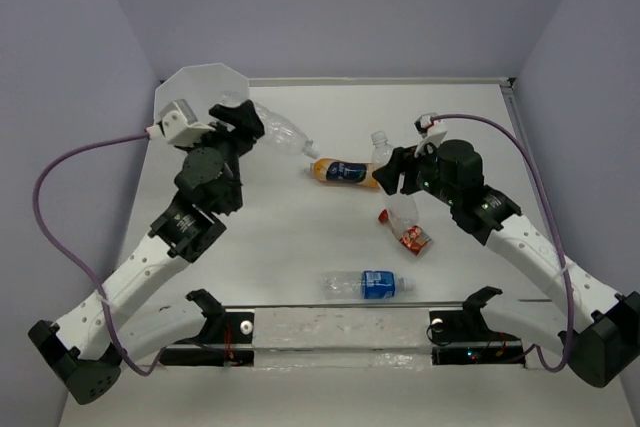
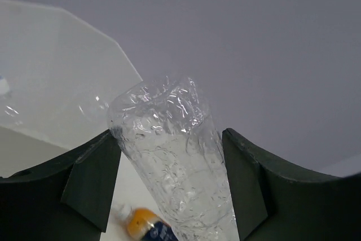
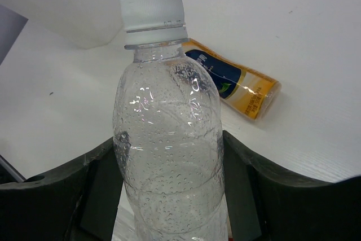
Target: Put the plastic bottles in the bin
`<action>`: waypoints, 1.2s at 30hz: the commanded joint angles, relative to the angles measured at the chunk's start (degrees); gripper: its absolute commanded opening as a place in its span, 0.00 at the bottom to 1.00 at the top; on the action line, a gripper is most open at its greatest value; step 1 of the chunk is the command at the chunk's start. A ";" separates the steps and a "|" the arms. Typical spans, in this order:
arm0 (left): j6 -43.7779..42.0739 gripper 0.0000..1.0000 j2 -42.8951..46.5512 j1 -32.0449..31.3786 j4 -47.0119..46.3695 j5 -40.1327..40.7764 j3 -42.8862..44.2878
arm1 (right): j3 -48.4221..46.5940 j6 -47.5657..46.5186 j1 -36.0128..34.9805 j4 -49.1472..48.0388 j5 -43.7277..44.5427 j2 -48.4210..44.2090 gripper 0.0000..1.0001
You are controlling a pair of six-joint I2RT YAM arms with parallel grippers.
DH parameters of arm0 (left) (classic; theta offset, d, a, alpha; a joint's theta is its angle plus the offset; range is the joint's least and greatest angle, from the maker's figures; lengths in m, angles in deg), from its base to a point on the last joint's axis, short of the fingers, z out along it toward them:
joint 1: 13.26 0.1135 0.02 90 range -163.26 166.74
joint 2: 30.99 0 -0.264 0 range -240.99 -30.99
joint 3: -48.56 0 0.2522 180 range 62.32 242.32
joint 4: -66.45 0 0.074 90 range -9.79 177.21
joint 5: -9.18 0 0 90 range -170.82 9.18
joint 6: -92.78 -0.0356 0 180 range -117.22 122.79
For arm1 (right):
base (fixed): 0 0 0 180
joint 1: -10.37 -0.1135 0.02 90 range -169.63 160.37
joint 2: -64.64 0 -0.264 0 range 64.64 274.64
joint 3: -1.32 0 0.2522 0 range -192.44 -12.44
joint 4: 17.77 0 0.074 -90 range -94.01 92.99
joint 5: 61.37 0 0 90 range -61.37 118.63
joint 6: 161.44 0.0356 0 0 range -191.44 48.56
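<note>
At the left gripper [image 1: 250,129]: clamps a crumpled bottle [image 2: 169,156] by its body, dark fingers [image 2: 90,179] pressed to both sides, held at a middling width. Clear plastic, no label, nothing to read. Sits just right of the bin [image 1: 205,82], beside the rim and not inside. Shows the bin's white translucent wall at the left of the wrist view.

At the right gripper [image 1: 393,171]: grips a capped bottle [image 3: 166,139] around the middle, likewise at a middling width, fingers snug on either side. Carries a white cap [image 3: 153,9] and fine droplets inside the clear wall, but no label.

Just beyond that grip, on the table [image 1: 300,237]: an orange bottle [image 1: 340,172] on its side, wrapped in a dark blue label with a small green mark, print too small to read.

Nearer the front, close to the right arm: a clear bottle [image 1: 405,227] lying down, red label, lettering unreadable.

Closest to the front edge, well apart from the bin: a blue bottle [image 1: 370,284] flat on its side, blue label with pale marks, illegible.
</note>
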 commanded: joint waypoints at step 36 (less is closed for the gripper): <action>-10.63 0.99 -1.73 34.39 8.60 -41.71 19.89 | -33.48 2.95 -12.56 -18.76 -0.62 27.44 0.47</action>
